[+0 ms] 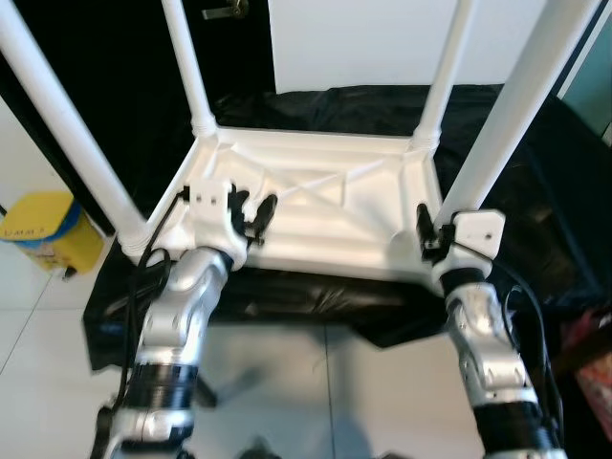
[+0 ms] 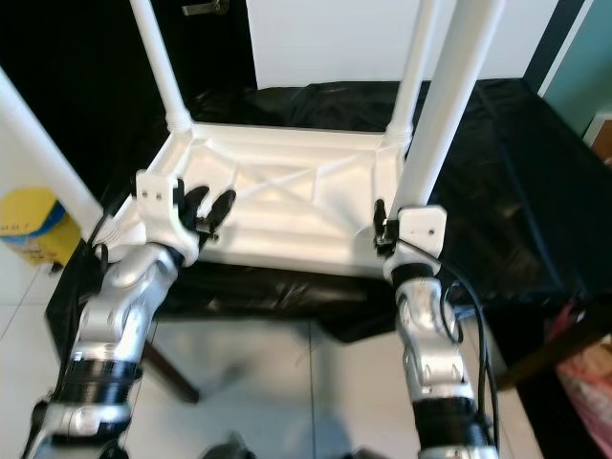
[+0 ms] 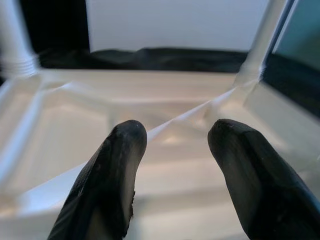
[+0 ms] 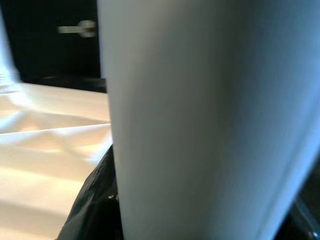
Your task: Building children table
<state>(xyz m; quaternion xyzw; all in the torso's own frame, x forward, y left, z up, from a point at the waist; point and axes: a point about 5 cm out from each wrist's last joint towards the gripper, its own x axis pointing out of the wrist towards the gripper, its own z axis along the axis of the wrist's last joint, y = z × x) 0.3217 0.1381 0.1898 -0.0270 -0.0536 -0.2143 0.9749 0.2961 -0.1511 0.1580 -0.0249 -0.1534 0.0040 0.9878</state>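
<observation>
A white plastic children's table lies upside down on a black-draped surface, with its legs pointing up. My left gripper is open over the ribbed underside at the near left edge; in the left wrist view its fingers are spread with nothing between them. My right gripper is open at the base of the near right leg. In the right wrist view that leg stands against a black finger. The near left leg rises beside my left arm.
A yellow bucket sits on the white tiled floor at the left. Behind the table are a dark door with a handle and a white wall. Pink fabric lies at the far right.
</observation>
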